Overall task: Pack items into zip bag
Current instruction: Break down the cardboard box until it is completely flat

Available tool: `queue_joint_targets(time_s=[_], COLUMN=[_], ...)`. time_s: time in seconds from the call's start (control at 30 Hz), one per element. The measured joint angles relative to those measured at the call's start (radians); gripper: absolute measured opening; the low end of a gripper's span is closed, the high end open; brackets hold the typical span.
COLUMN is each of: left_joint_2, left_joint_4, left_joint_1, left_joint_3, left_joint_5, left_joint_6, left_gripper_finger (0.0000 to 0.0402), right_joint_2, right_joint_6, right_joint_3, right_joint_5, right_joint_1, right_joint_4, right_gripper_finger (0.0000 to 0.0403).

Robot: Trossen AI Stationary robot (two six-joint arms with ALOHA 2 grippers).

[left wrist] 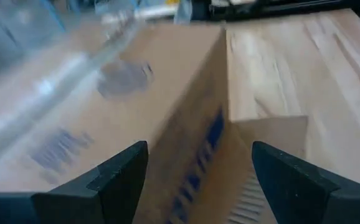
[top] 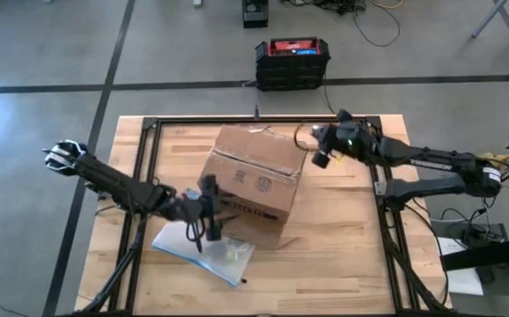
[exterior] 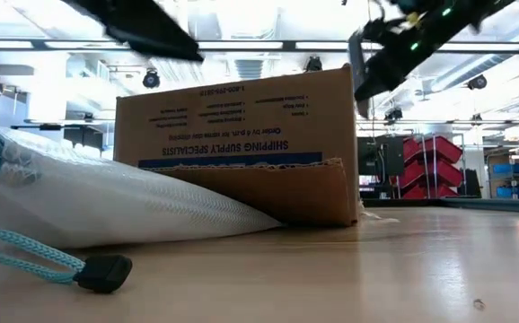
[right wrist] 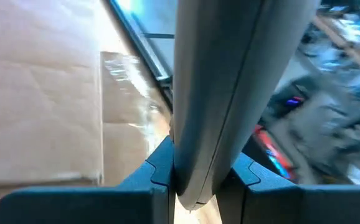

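We saw the zip bag (top: 203, 249) lying flat on the wooden table (top: 343, 255) at its front left, one edge tucked against the brown cardboard box (top: 254, 183), with small pale items (top: 228, 253) showing inside it. The left gripper (top: 210, 217) hovered over the box's near side beside the bag, its fingers (left wrist: 114, 177) spread apart and empty. The right gripper (top: 322, 158) hung by the box's far right corner, clamped on a smooth grey object (right wrist: 223, 93) we could not identify.
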Motion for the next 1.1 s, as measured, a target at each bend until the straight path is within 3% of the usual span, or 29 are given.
queue_joint_targets(time_s=[0.1, 0.3, 0.43, 0.7, 0.8, 0.93, 1.1], left_joint_2=[0.056, 0.12, 0.109, 0.049, 0.028, -0.028, -0.07], left_joint_4=[-0.004, -0.072, -0.141, -0.146, -0.148, -0.151, -0.112], left_joint_1=[-0.002, 0.073, 0.158, 0.392, 0.465, 0.467, 0.411], left_joint_3=[-0.029, -0.067, -0.067, -0.057, -0.054, -0.054, -0.054], left_joint_5=[0.003, 0.001, 0.011, -0.005, 0.043, 0.152, 0.207], left_joint_6=[-0.152, -0.243, -0.183, 0.139, 0.203, 0.212, 0.201], left_gripper_finger=[0.0273, 0.0273, 0.0272, 0.0272, 0.0272, 0.0272, 0.0272], right_joint_2=[0.102, 0.229, 0.19, 0.041, -0.015, -0.116, -0.186], right_joint_6=[-0.035, -0.03, 0.053, 0.322, 0.394, 0.465, 0.464], right_joint_3=[0.011, 0.035, 0.037, 0.035, 0.035, 0.038, 0.038], right_joint_5=[-0.141, -0.189, -0.196, -0.141, -0.012, 0.194, 0.254], right_joint_1=[-0.068, -0.08, 0.034, 0.425, 0.529, 0.581, 0.581], right_joint_4=[0.054, 0.006, -0.109, -0.298, -0.351, -0.421, -0.39], right_gripper_finger=[0.0052, 0.0052, 0.0052, 0.0052, 0.0052, 0.0052, 0.0052])
